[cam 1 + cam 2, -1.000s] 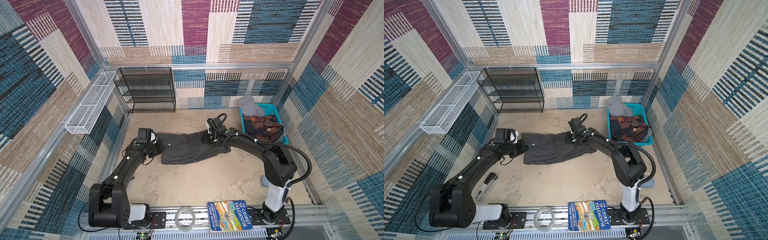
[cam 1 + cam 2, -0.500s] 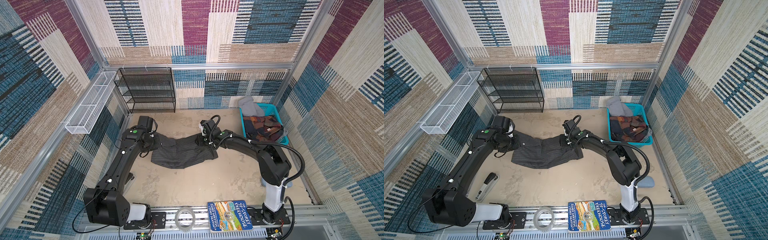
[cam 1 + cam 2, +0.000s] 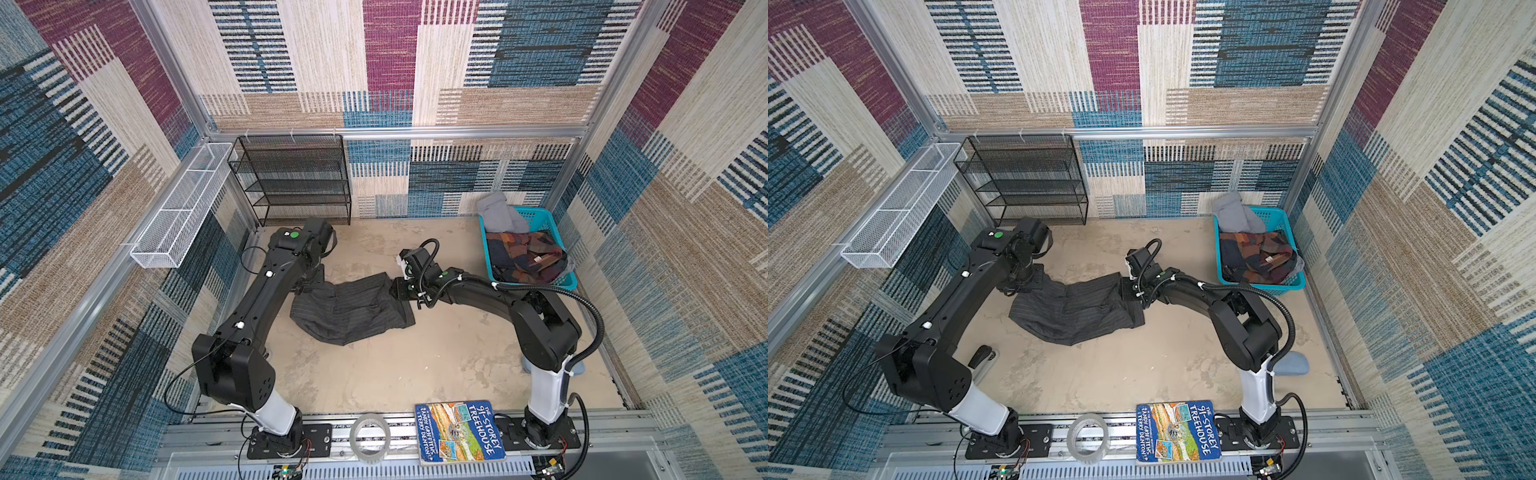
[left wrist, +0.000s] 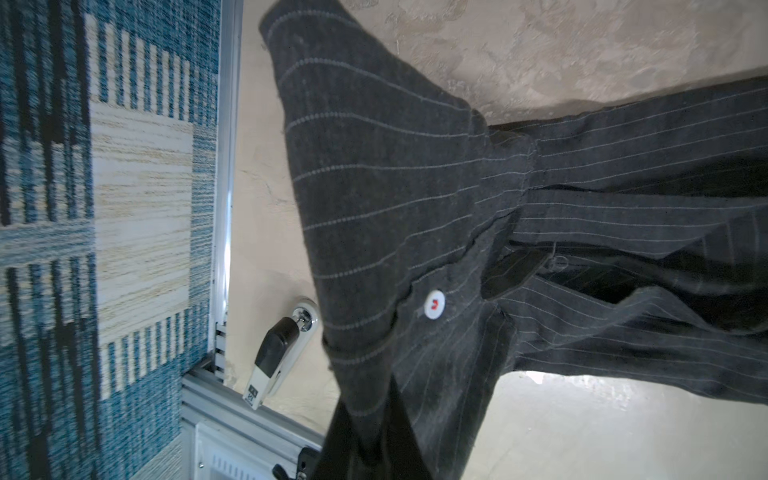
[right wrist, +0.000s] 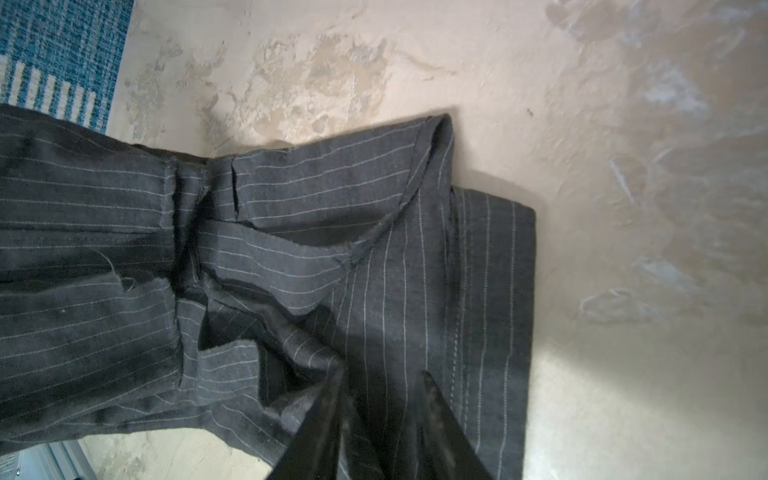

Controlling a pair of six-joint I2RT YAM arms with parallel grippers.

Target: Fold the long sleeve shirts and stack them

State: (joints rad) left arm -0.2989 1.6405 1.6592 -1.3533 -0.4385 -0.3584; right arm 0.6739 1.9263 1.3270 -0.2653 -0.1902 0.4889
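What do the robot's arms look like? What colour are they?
Both the left arm and the right arm are chunky and black, with a white part just above each base. Each has a small green dot near its wrist. A thick ribbed black hose loops along the right arm, and a thin black wire hangs by the left.

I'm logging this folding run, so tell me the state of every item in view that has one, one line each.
pinstriped shirt, bunched lengthwise, held at the left end, the rest lying on the table.
left gripper, shut on the shirt.
right gripper, partly open over the shirt.
teal basket, holding clothes, grey garment draped over its rim.
book, closed, lying cover up.
tape roll, lying flat.
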